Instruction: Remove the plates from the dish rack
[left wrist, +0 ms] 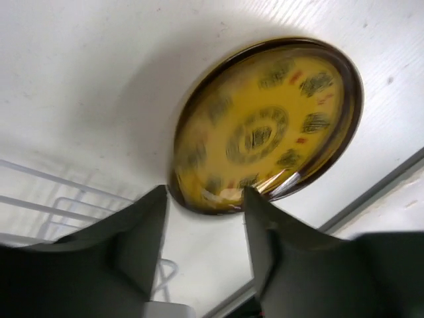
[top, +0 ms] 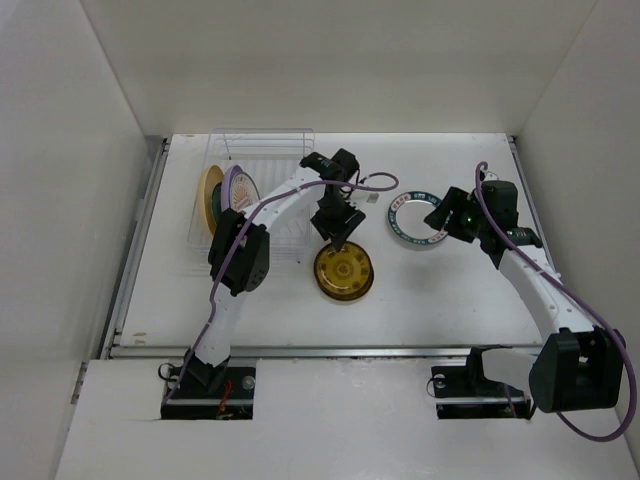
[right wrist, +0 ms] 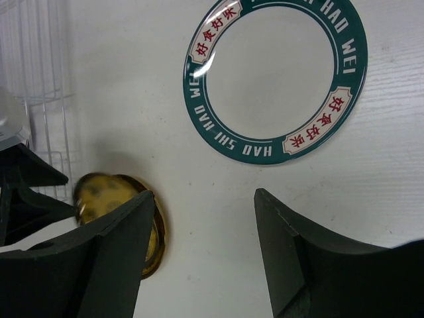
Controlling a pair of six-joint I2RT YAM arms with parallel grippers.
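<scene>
Three plates are out of the dish rack: two amber ones, one on top of the other and not yet settled, and one flat on the white bench. The amber plates are just right of the rack's near corner (glossy, round, dark-brown rim, dark medallion pattern; blurred in the left wrist view). The left pincer sits at the upper one's rack-side rim, black fingers apart, nothing clamped. The white plate with dark-teal rim lies further right, well apart from the rack (white lettering and red-on-white panels on the band). The right pincer hovers at that plate's edge away from the rack, fingers wide apart, empty. The rack is rectangular, thin see-through wire, slotted. On edge at its left end are a mustard-yellow plate and a pale plate beside it.
</scene>
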